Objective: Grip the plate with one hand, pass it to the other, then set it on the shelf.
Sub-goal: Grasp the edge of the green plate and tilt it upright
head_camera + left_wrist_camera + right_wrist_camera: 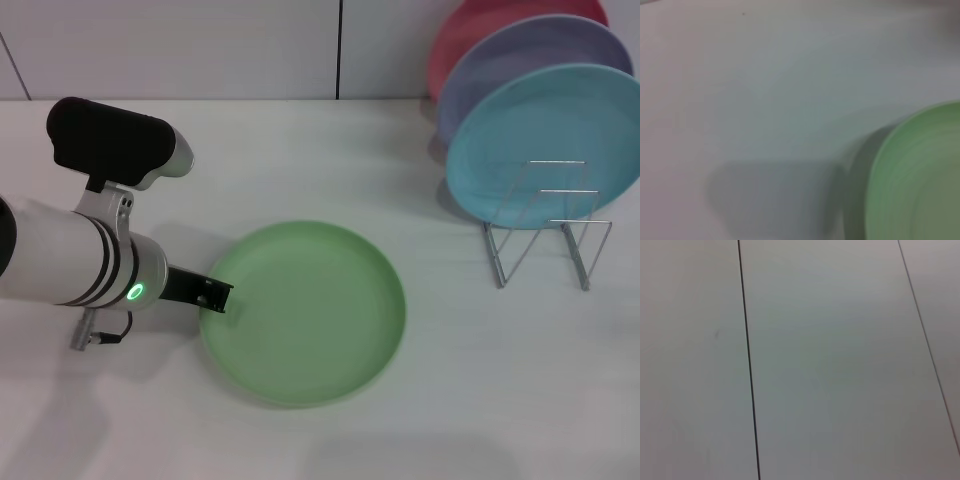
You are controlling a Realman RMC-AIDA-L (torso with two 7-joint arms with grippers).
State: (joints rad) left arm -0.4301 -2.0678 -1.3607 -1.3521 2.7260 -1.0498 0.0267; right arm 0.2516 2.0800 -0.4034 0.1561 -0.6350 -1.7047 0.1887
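While left tool (212,296) meets green plate (305,312) rim, centre-left of frame, grip state unreadable: pinch rim squarely, lift level off bench (300,150).

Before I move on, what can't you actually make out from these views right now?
- Left gripper: head view shows it at the green plate rim, too small to tell if it is touching or clamped; left wrist view is blurred and shows no fingers.
- Right gripper: in no view; its wrist camera shows only plain panels.
- Rack: its rear slots are hidden by the blue plate.
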